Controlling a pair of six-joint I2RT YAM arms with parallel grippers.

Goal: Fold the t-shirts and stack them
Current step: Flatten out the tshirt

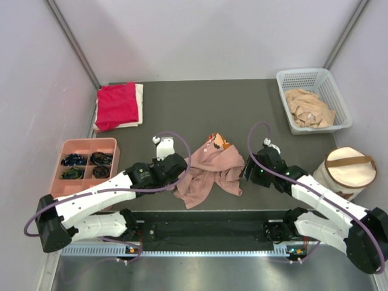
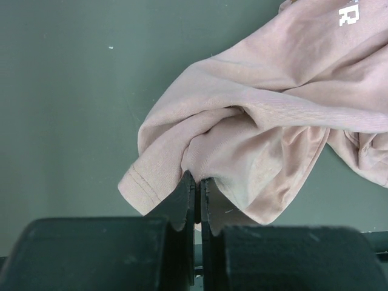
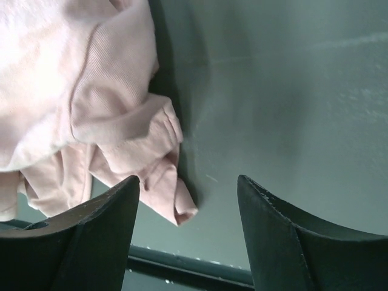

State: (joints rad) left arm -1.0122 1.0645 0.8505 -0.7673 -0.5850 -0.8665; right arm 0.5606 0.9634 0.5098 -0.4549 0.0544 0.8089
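The dusty-pink t-shirt point(image 1: 212, 167) lies crumpled on the dark table between my two arms, its print partly showing at the top. My left gripper point(image 1: 179, 171) is at the shirt's left edge. In the left wrist view that gripper point(image 2: 198, 179) is shut on a fold of the pink t-shirt point(image 2: 273, 121) beside a hemmed sleeve. My right gripper point(image 1: 245, 173) is at the shirt's right edge. In the right wrist view it point(image 3: 188, 179) stands open, with a hanging corner of the pink t-shirt point(image 3: 79, 91) between the fingers, near the left one. A red t-shirt point(image 1: 117, 104) lies folded on a white one point(image 1: 140, 100) at the back left.
A tan t-shirt point(image 1: 309, 108) lies bunched in a white basket point(image 1: 285, 77) at the back right. A round cream bag point(image 1: 348, 170) with a brown strap stands at the right edge. A pink compartment tray point(image 1: 82, 144) with dark small parts sits at the left.
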